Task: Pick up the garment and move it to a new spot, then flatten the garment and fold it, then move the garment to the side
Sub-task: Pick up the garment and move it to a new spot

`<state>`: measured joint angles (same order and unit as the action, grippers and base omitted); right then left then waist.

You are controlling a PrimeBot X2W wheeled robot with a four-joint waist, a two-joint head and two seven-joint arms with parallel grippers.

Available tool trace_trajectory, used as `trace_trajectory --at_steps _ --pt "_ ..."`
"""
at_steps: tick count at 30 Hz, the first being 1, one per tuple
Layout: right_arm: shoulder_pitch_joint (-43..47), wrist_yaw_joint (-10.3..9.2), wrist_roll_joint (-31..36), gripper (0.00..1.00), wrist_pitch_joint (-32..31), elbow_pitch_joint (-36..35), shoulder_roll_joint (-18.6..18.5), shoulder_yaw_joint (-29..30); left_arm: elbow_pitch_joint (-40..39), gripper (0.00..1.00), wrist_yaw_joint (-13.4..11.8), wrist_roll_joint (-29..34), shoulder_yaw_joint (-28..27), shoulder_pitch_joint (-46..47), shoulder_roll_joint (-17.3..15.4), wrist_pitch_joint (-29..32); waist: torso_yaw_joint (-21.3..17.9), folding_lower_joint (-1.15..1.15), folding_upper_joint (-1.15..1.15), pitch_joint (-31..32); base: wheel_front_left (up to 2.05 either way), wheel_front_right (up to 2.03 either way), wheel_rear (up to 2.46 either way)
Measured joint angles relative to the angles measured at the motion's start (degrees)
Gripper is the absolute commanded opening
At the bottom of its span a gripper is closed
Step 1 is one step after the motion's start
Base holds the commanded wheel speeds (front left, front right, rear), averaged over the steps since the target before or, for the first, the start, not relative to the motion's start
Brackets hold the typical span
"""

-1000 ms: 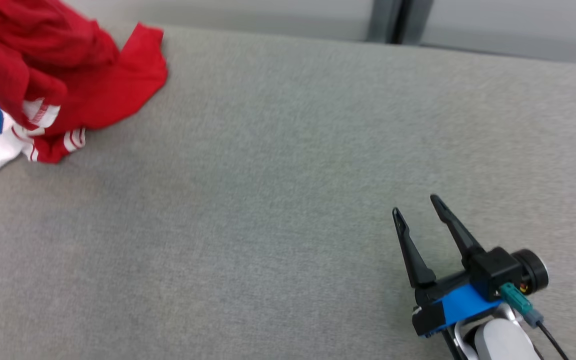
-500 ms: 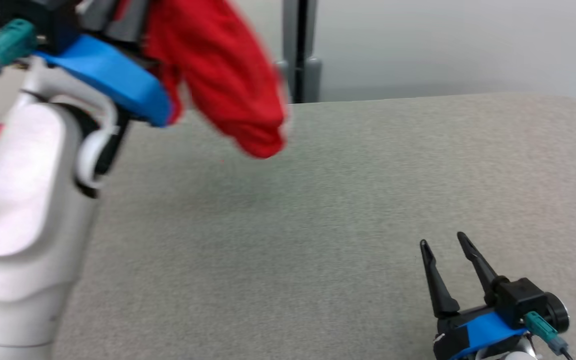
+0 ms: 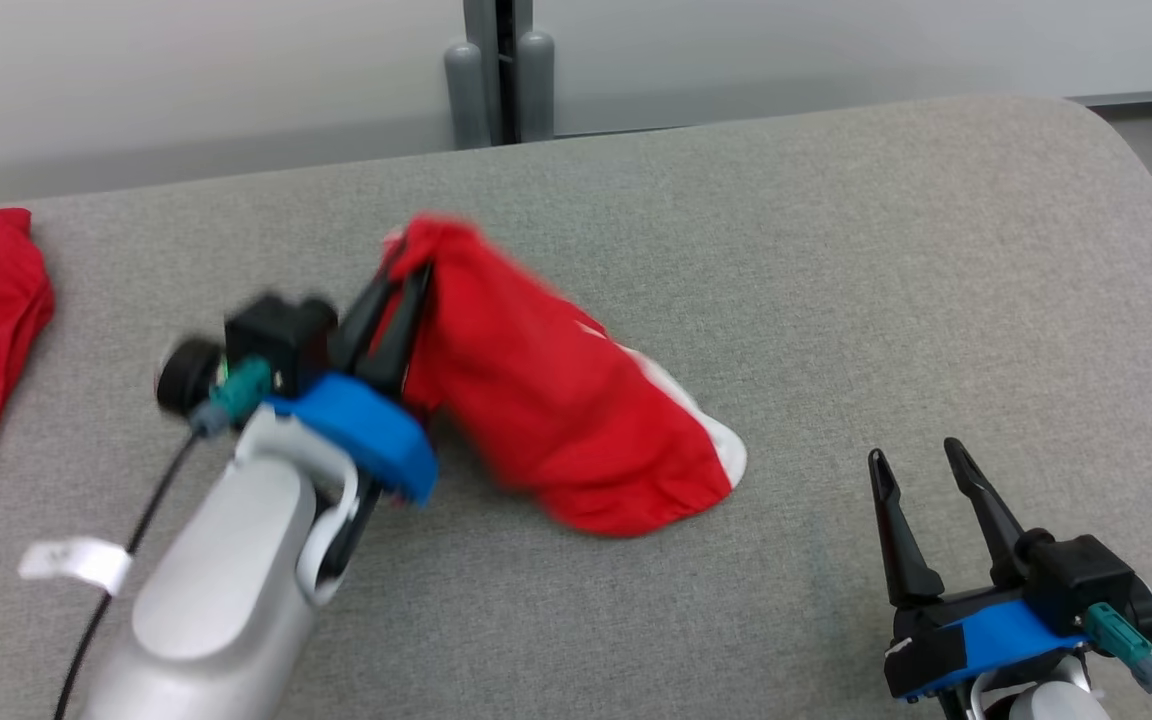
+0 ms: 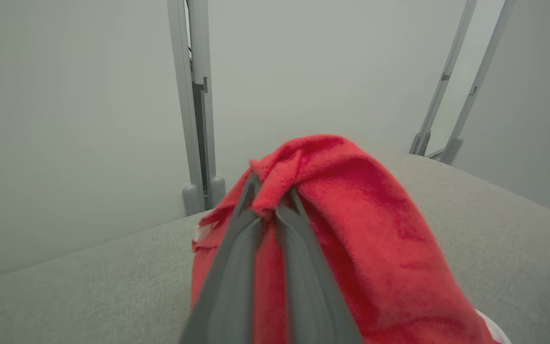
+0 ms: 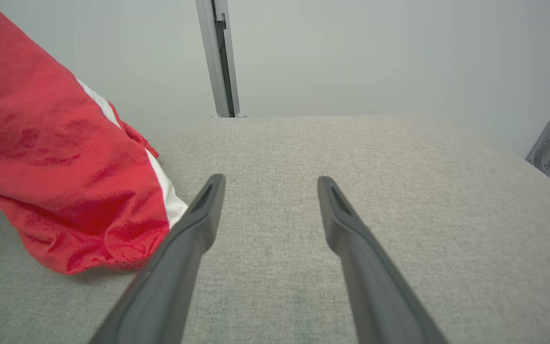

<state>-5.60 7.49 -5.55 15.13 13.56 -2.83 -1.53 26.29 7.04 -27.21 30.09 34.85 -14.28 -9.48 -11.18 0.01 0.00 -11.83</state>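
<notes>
Red garment [image 3: 556, 420] at the middle of the grey bench [image 3: 836, 250], its upper fold raised and pinched between the closed left jaws, its white-trimmed lower end resting on the surface; right jaws spread wide, empty, near that end.

Garment [image 3: 556, 420] red w/ white stripe; tabletop [image 3: 836, 250] plain grey.

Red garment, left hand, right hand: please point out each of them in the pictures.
red garment [image 3: 556, 410], head view, middle of the red cloth.
left hand [image 3: 408, 270], head view, between its fingertips, which pinch the cloth's top fold.
right hand [image 3: 916, 450], head view, gap between its open fingertips.
</notes>
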Motion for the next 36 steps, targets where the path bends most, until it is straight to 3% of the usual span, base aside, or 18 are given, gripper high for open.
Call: trace_trajectory --at_steps 5,11,14,15,16,28,36 --pt "-0.18 0.0 -0.15 1.0 0.0 0.0 0.0 0.27 11.5 0.0 -0.41 1.05 0.6 -4.1 -0.14 -3.8 -0.46 0.0 0.0 -0.95 0.0 0.0 0.0" --pt "-0.2 0.0 0.07 1.0 0.0 0.1 -0.01 1.14 16.53 0.0 -0.4 0.93 -0.2 -5.47 0.09 -5.35 0.4 0.0 0.0 -0.62 0.0 0.0 0.0" --pt "-0.22 0.0 0.38 1.0 0.01 0.19 0.0 1.05 16.25 0.55 -0.4 1.7 -1.19 -5.89 0.02 -5.44 1.14 0.0 0.0 0.07 0.0 0.0 0.0" --pt "-0.22 0.0 0.41 1.0 0.01 0.21 0.0 1.05 15.34 0.9 -0.45 2.41 -1.58 -6.15 -0.04 -5.49 1.42 0.0 0.0 0.32 0.0 0.0 0.0" --pt "-0.23 0.0 0.46 1.0 0.0 0.2 0.0 1.04 14.49 1.0 -0.52 3.0 -1.98 -6.45 -0.09 -5.52 1.67 0.0 0.0 0.56 0.0 0.0 0.0" --pt "0.89 0.0 1.01 1.0 0.01 0.45 0.0 1.83 -0.07 1.0 -1.56 6.17 -10.78 -16.11 0.46 -5.53 6.03 -0.01 0.0 4.83 0.0 0.0 0.0" --pt "2.8 0.0 2.15 1.0 0.0 0.21 0.01 1.42 -5.53 1.0 -3.53 6.9 -16.33 -25.88 4.64 -5.53 8.17 -0.01 0.0 7.79 0.0 0.0 0.0"
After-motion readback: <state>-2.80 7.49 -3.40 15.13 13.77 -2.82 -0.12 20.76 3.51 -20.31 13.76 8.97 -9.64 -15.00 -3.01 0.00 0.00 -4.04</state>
